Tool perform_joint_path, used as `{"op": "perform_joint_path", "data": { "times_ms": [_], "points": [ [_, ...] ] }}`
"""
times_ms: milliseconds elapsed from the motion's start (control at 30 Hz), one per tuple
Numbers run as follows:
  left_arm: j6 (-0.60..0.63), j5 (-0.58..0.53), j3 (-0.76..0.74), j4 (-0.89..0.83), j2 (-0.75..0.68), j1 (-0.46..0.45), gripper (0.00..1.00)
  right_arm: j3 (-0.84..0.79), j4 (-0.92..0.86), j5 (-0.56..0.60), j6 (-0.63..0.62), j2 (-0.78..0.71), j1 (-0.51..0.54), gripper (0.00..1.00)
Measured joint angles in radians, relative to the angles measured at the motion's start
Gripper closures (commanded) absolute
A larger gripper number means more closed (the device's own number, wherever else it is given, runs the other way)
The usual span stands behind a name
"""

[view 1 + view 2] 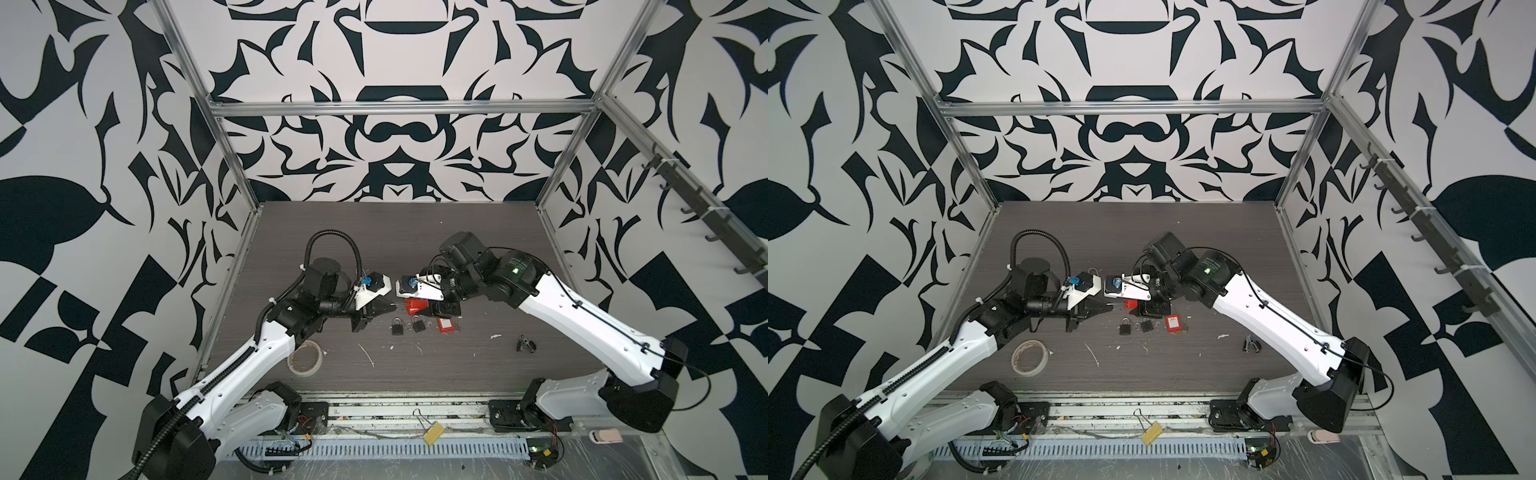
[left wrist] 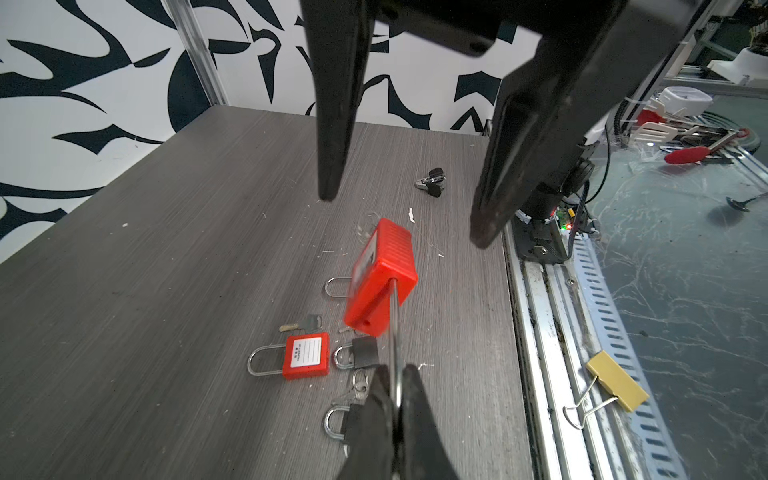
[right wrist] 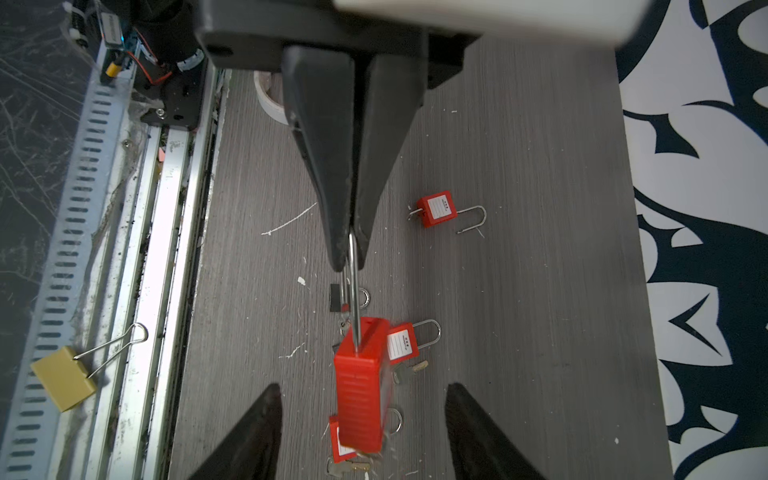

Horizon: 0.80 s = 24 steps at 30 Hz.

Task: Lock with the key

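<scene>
A red padlock [image 2: 380, 276] hangs in the air above the table. My left gripper [image 2: 397, 372] is shut on its steel shackle [image 2: 394, 332]. In the right wrist view the left gripper [image 3: 351, 262] pinches that shackle above the red padlock [image 3: 359, 395]. My right gripper [image 3: 362, 390] is open, one finger on each side of the padlock body with a gap on both sides. In both top views the padlock [image 1: 415, 305] [image 1: 1131, 304] sits between the two wrists. A loose key [image 2: 307, 323] lies on the table below. Whether a key sits in the held padlock, I cannot tell.
On the table under the grippers lie another red padlock [image 2: 306, 356], two black padlocks [image 2: 363, 352] [image 2: 349, 419] and a key ring [image 2: 359, 384]. A red padlock with an open shackle [image 3: 436, 210] lies apart. Tape roll [image 1: 304, 357], black clip [image 1: 525, 344] and yellow binder clip [image 1: 432, 434] lie nearer the front.
</scene>
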Motion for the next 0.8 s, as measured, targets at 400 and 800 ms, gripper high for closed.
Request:
{"op": "perform_joint_path", "data": {
  "times_ms": [400,800],
  "points": [
    [-0.042,0.071,-0.031,0.1,-0.031,0.0,1.0,0.054,-0.197,0.005,-0.013,0.105,0.0,0.5],
    [-0.034,0.113,-0.041,0.115,-0.049,-0.003,1.0,0.057,-0.21,-0.006,-0.052,0.106,0.0,0.78]
  ]
}}
